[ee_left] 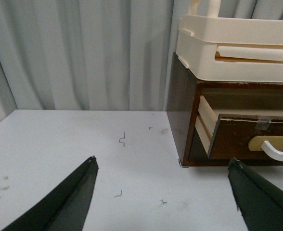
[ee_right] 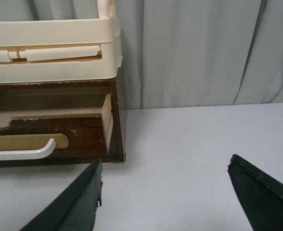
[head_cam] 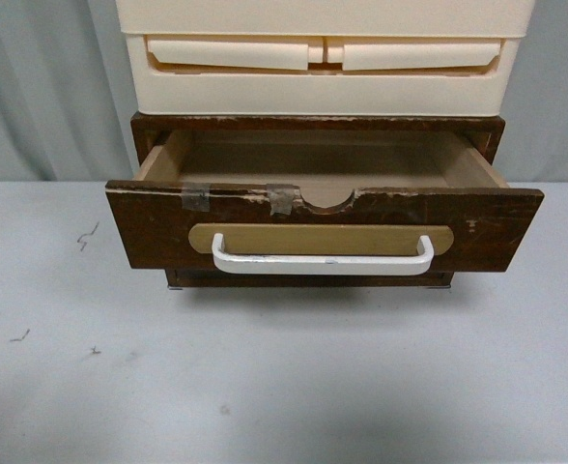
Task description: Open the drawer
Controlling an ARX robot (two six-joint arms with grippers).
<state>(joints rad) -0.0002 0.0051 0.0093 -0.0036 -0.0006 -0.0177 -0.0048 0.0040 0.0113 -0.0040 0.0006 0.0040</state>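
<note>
No readable text, label, brand, number or sign shows in any view. The drawer (head_cam: 323,227) front carries only bare grey tape bits (head_cam: 282,198), and the desk (head_cam: 284,387) bears only small dark scribble marks.

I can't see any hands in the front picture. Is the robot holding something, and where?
Nothing is held. The left hand and right hand are both open over the table, away from the pulled-out drawer.

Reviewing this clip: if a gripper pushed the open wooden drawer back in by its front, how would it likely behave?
The drawer looks like rigid wood, so it probably won't flex. Its inside appears empty, so it is likely light. The worn, chipped top edge hints at a rough slide; the stacked cabinet might shift.
</note>
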